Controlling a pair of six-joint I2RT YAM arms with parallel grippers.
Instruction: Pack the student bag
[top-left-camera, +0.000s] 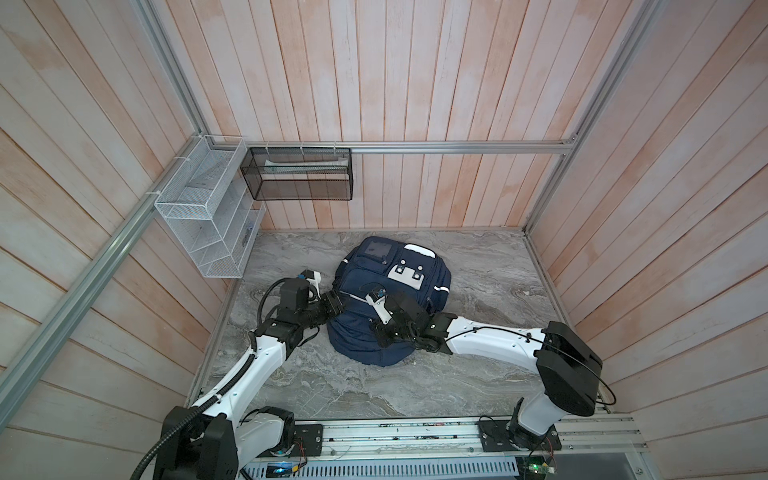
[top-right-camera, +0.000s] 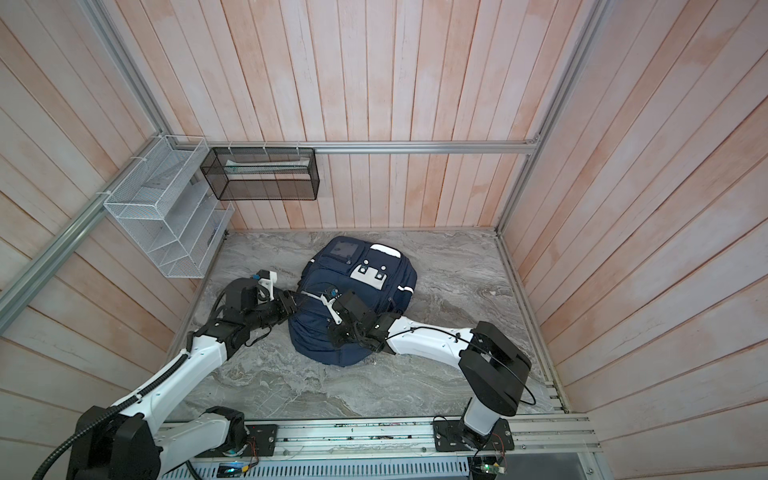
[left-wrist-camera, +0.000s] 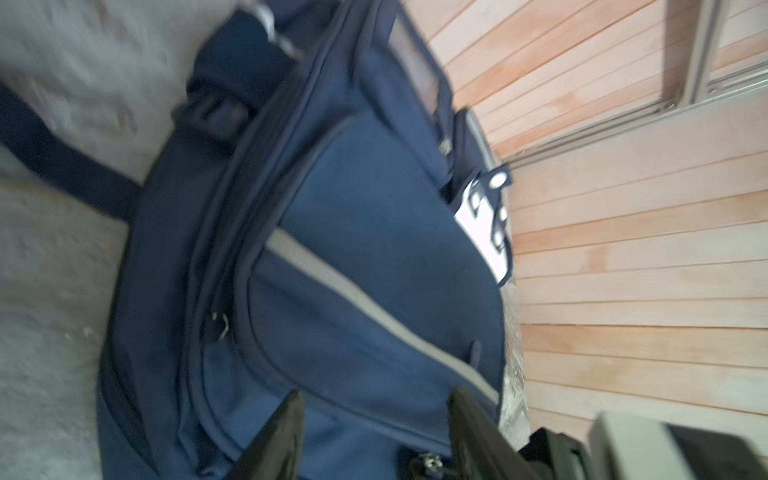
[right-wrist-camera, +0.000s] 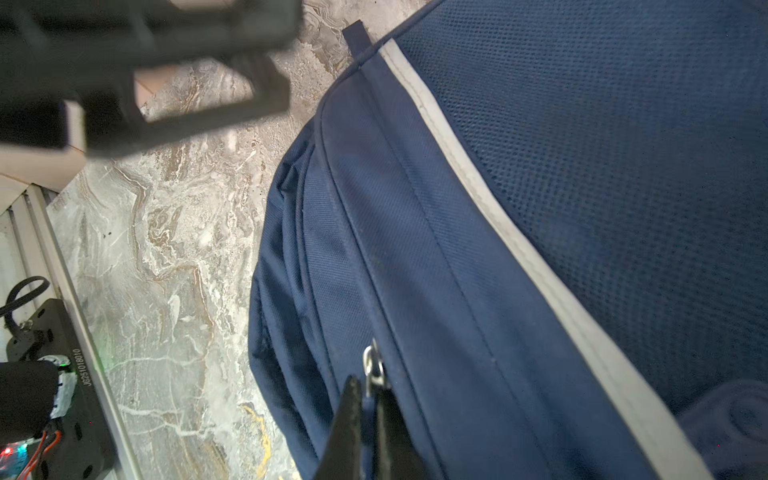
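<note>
The student bag, navy with white stripes and a white patch, lies flat on the marble table in both top views. My left gripper is at the bag's left edge and stands open. Only bag fabric shows between its fingers, and a metal zipper pull sits close to one of them. My right gripper rests on the bag's near half. It is shut on a zipper pull of the bag.
A white wire basket and a black mesh basket hang on the back-left walls. Marble table surrounds the bag. A dark strap trails from the bag. The arms' mounting rail runs along the front edge.
</note>
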